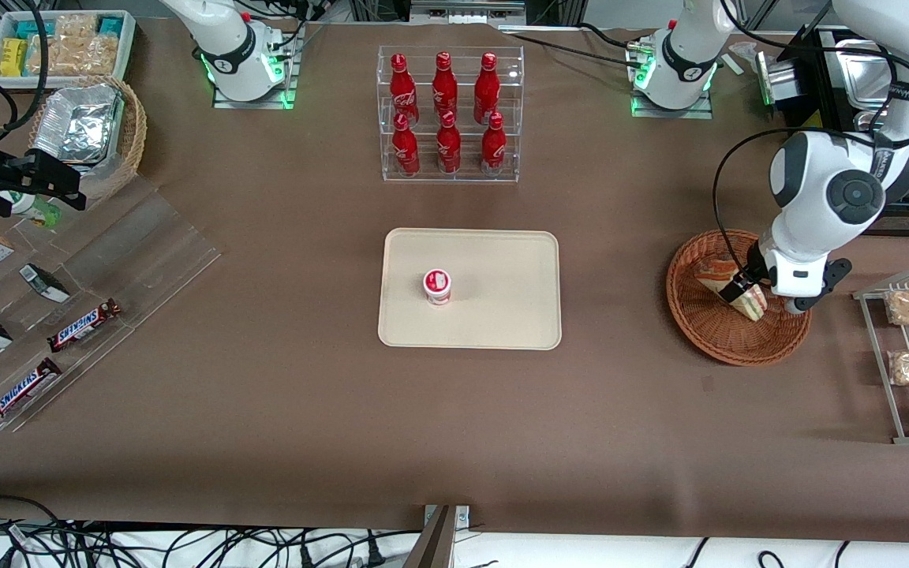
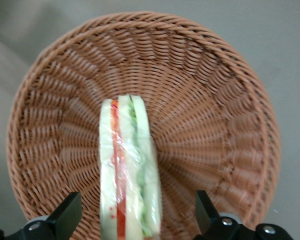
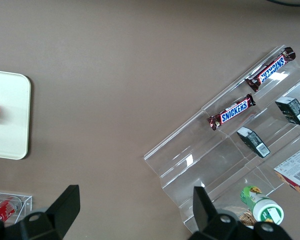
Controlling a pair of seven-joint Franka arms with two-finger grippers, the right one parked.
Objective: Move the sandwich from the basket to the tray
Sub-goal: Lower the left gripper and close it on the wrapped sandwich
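Nothing moved yet — your left gripper [image 2: 135,220] straddles, fingers wide, the wrapped triangular sandwich [image 2: 130,170] in the round reddish-brown wicker basket [image 2: 215,100]; cream rectangular tray [image 1: 502,260] awaits.

Three cameras: one high over the whole table, two riding on the wrists.

The front view looks steeply down from the table's near edge, taking in the tray [image 1: 470,288] at centre, with the basket [image 1: 719,335] toward the working arm's end. The left wrist view hangs close above that basket [image 2: 200,90], facing straight down past the gripper [image 2: 137,220], its two fingers spread wide either side of the sandwich [image 2: 130,170]; basket and sandwich [image 1: 746,296] are what it shares with the front view. The right wrist view looks down from higher, sharing the tray's corner [image 3: 10,115] and the Snickers bars [image 3: 231,111] at the parked arm's end.
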